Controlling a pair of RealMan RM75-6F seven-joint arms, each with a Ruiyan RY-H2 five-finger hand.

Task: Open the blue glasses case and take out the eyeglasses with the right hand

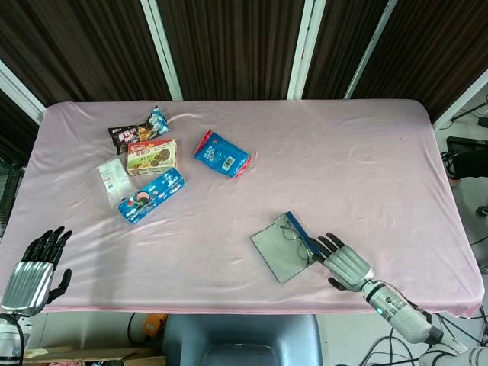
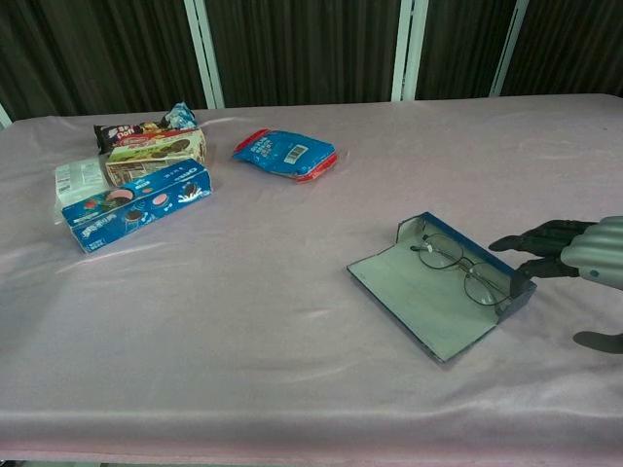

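My right hand [image 2: 574, 255] is moving at the near right of the counter [image 1: 366, 152], its fingers [image 2: 531, 240] spread and holding nothing, tips just beside the end of the blue glasses case [image 2: 438, 292]. The case lies open on the pink cloth, lid flat toward me, the eyeglasses [image 2: 458, 265] lying in its tray. My left hand [image 1: 32, 271] hangs off the near left corner, fingers apart and empty. Far left sit an Oreo box [image 1: 151, 195], a biscuit carton [image 1: 152, 156] and a blue snack bag [image 1: 222, 153]. Dark slatted panels with white posts back the counter.
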